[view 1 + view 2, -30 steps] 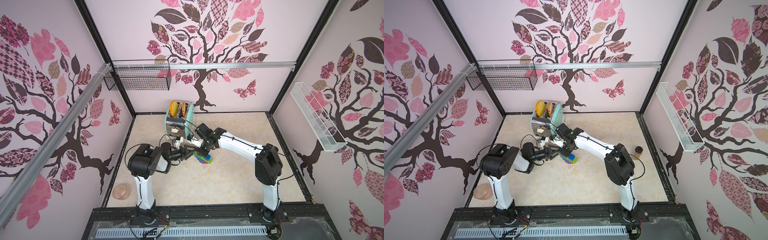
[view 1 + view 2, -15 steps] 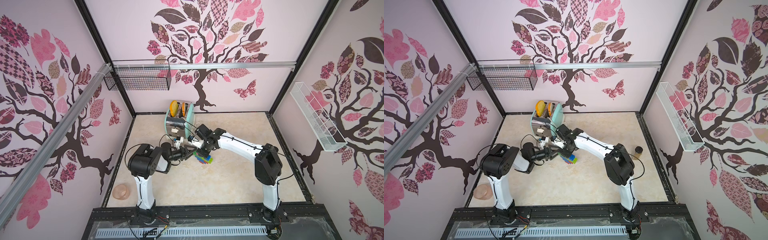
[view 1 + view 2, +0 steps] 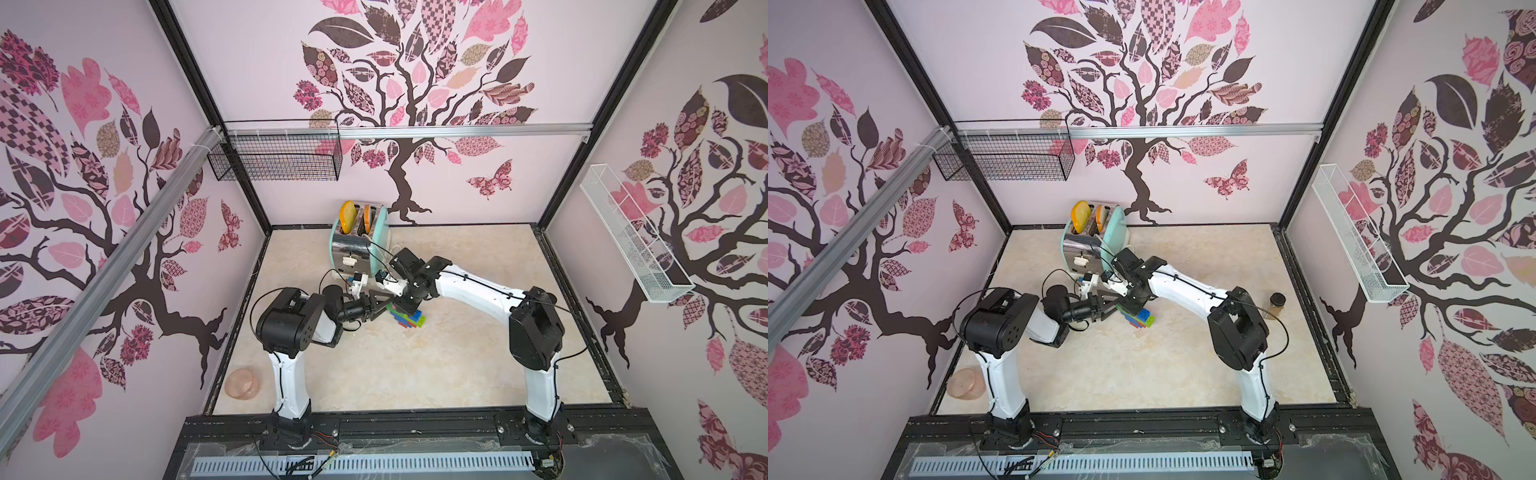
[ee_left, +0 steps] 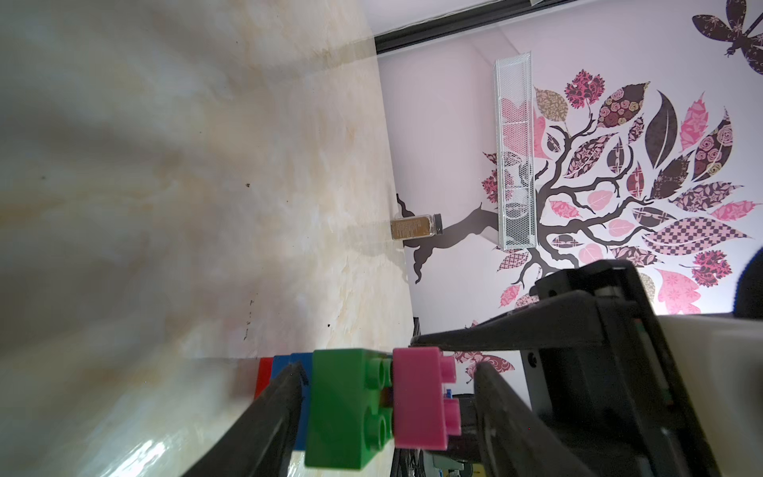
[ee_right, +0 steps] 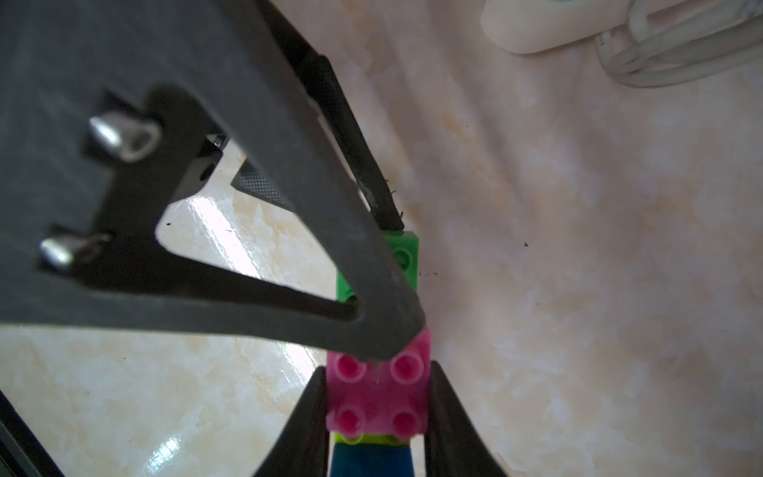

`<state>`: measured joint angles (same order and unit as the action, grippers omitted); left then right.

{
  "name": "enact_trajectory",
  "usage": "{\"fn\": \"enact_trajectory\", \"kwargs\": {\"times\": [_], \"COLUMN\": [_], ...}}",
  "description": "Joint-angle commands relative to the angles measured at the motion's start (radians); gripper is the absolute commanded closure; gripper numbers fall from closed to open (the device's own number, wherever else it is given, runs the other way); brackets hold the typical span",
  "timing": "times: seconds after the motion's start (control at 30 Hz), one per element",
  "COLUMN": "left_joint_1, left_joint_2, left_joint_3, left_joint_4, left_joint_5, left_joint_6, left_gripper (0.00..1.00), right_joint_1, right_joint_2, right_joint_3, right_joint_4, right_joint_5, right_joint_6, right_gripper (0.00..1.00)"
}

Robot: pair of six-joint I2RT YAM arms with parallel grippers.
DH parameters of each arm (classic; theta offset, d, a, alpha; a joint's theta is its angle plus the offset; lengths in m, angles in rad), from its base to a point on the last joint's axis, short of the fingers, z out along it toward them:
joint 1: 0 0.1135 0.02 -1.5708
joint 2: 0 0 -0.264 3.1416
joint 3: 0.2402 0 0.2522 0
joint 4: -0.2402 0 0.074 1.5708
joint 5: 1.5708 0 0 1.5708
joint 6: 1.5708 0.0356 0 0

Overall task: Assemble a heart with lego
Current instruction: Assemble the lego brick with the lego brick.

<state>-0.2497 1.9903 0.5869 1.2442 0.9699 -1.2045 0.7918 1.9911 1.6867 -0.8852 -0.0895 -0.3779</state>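
The heart point(image 3: 409, 320) point(image 3: 1140, 319), a stepped stack of bricks, stands on the table a little in front of the toaster. In the left wrist view a pink brick point(image 4: 417, 396) sits on a green brick point(image 4: 342, 413), with blue point(image 4: 285, 363) and red point(image 4: 264, 376) layers below. My right gripper point(image 5: 377, 371) point(image 3: 401, 307) comes from above and is shut on the pink brick point(image 5: 377, 396). My left gripper point(image 4: 388, 369) point(image 3: 386, 307) reaches in from the side, open. One finger lies beside the blue layer. The other finger point(image 5: 384, 330) is over the pink studs.
A toaster point(image 3: 359, 245) with bread slices stands just behind the arms, its cable trailing near the right wrist. A spice jar point(image 3: 1277, 305) stands at the right, behind the right arm's elbow. A pink bowl point(image 3: 243, 384) lies on the table near its front-left corner. Wire baskets hang on the walls.
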Motion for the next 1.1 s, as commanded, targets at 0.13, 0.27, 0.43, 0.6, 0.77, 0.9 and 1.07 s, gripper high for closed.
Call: {"fn": "enact_trajectory", "kwargs": {"times": [0.13,0.27,0.43,0.6,0.77,0.9,1.07], "left_joint_1": [-0.007,-0.007,-0.008,-0.010,-0.016,-0.020,-0.024], "left_joint_2": [-0.025,-0.027,-0.028,-0.030,-0.033,-0.032,-0.031], "left_joint_3": [-0.010,-0.012,-0.013,-0.013,-0.008,-0.004,-0.002], "left_joint_4": [0.026,0.026,0.026,0.026,0.026,0.026,0.026], "left_joint_5": [0.006,0.007,0.008,0.010,0.012,0.016,0.016], "left_joint_6": [0.013,0.012,0.015,0.017,0.017,0.019,0.019], "left_gripper": [0.32,0.32,0.40,0.48,0.50,0.52,0.57], "right_joint_1": [0.018,0.023,0.023,0.024,0.023,0.021,0.016], "right_joint_2": [0.056,0.067,0.078,0.078,0.082,0.086,0.090], "right_joint_3": [0.039,0.053,0.059,0.059,0.063,0.065,0.060], "right_joint_4": [-0.036,-0.048,-0.060,-0.068,-0.080,-0.088,-0.092], "right_joint_5": [0.018,0.028,0.037,0.041,0.031,0.026,-0.025], "right_joint_6": [0.010,0.010,0.009,-0.002,-0.014,-0.021,-0.024], "right_gripper": [0.74,0.74,0.74,0.74,0.74,0.74,0.74]}}
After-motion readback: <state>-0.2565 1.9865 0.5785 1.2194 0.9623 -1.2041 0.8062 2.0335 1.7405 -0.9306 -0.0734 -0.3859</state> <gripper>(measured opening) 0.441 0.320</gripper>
